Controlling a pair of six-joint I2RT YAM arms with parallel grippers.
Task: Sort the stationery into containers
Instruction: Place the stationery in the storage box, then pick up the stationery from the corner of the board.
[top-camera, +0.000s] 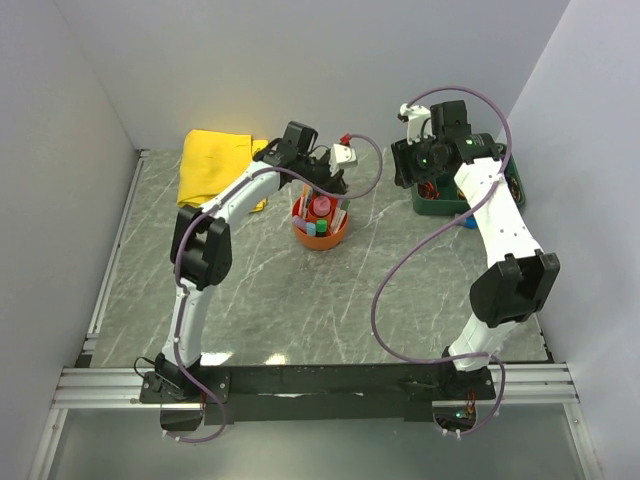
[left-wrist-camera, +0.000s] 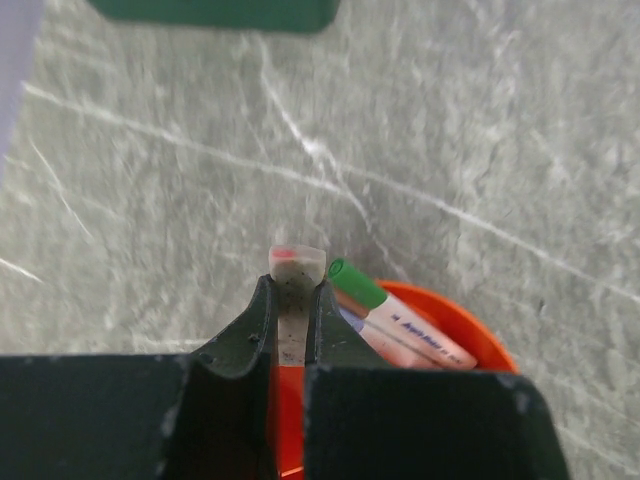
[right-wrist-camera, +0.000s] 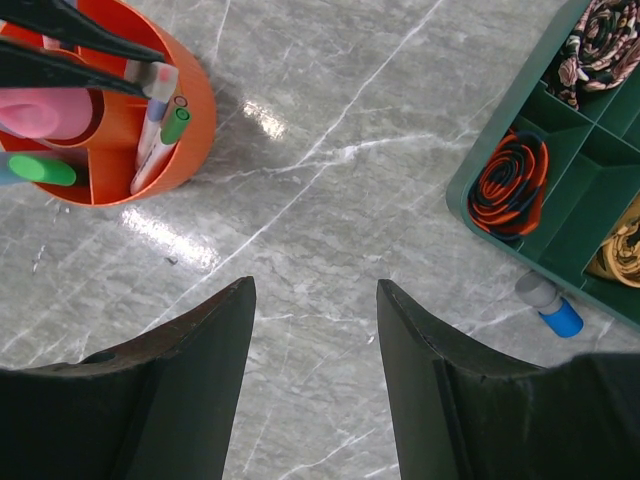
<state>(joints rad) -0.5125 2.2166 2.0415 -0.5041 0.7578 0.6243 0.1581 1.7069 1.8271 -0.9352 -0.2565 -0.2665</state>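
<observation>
Depositing: left gripper (left-wrist-camera: 295, 292) pinches 1 thin pale-tipped pen (left-wrist-camera: 297, 258) over round orange plastic organiser (left-wrist-camera: 472, 335); release likely next. Right gripper (right-wrist-camera: 315, 292) spread.

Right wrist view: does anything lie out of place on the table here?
Yes. A small grey-and-blue piece lies loose on the table beside the green tray's outer wall, in no container. The orange organiser stands upright, nothing spilled around it; the left fingers grip a pen above it.
</observation>
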